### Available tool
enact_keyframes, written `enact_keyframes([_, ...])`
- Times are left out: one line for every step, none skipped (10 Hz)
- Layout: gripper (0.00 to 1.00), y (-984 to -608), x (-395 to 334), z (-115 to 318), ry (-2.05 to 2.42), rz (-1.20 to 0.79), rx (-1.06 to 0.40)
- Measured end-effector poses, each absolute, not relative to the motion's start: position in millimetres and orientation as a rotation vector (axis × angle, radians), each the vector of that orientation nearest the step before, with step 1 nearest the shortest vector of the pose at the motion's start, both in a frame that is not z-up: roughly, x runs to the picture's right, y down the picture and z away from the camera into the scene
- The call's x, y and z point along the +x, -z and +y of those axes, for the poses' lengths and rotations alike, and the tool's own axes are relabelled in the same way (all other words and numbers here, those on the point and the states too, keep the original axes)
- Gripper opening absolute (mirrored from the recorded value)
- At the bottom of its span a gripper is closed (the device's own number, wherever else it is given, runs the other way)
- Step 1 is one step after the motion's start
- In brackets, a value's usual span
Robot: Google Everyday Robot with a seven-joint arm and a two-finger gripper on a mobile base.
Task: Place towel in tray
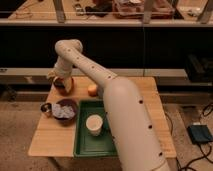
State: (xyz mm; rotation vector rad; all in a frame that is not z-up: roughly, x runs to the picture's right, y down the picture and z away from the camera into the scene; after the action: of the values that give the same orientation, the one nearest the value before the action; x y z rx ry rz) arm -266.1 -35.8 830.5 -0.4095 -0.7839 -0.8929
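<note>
Tool [60, 81]: at the far left corner of the table [50, 140], low over a reddish-brown bowl [66, 88]; fingers apart.
Towel [63, 111]: crumpled in the purple bowl [75, 106], nearer the camera than the tool, outside the tray.
Tray [85, 147]: green, nearer and right of the tool; holds a cream cup [94, 125].
Orange fruit [92, 90]: just right of the tool.

We see a matt wooden table [150, 95], a smooth plastic tray [82, 143], a wrinkled cloth towel [62, 111] — the gripper [60, 81], at frame left with jaws apart, ends a glossy pale arm [125, 110].
</note>
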Motion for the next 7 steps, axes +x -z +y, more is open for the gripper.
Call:
enact_keyframes([0.80, -824, -263, -29, 0.914, -0.788, -0.421])
enact_keyframes([0.80, -816, -258, -19, 0.952, -0.783, -0.432])
enact_keyframes([0.80, -809, -249, -8, 1.049, -0.763, -0.435])
enact_keyframes([0.80, -807, -246, 0, 1.134, -0.748, -0.433])
enact_keyframes([0.80, -807, -243, 11, 1.207, -0.737, -0.424])
enact_keyframes([0.80, -814, -235, 19, 1.251, -0.714, -0.404])
enact_keyframes([0.80, -824, -228, 29, 1.287, -0.719, -0.358])
